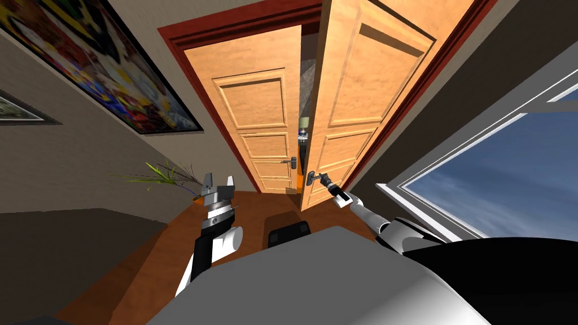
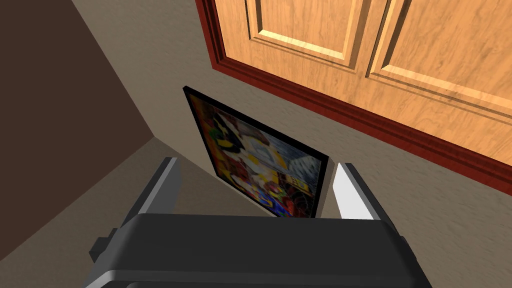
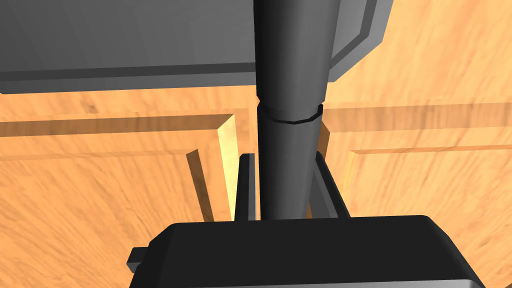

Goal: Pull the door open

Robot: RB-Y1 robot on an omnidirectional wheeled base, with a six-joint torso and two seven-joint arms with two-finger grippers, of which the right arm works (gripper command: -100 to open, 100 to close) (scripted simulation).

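A double wooden door in a dark red frame point(image 1: 175, 35) stands ahead. Its right leaf point(image 1: 361, 96) is swung partway toward me, leaving a gap to the left leaf point(image 1: 257, 107), which stays in the frame. My right gripper point(image 1: 319, 178) is shut on the right leaf's dark lever handle point(image 1: 311, 177). In the right wrist view the handle point(image 3: 287, 150) runs up between the two fingers point(image 3: 246, 187), which press its sides, with its grey plate point(image 3: 125, 45) above. My left gripper point(image 1: 218, 184) is raised left of the doors, open and holding nothing point(image 2: 255, 187).
The left leaf has its own handle point(image 1: 292, 161). A large colourful picture point(image 1: 90, 62) hangs on the left wall, with a green plant point(image 1: 161, 176) below it by the floor. A window point(image 1: 497, 169) is close on my right. Brown floor point(image 1: 265, 211) lies before the doors.
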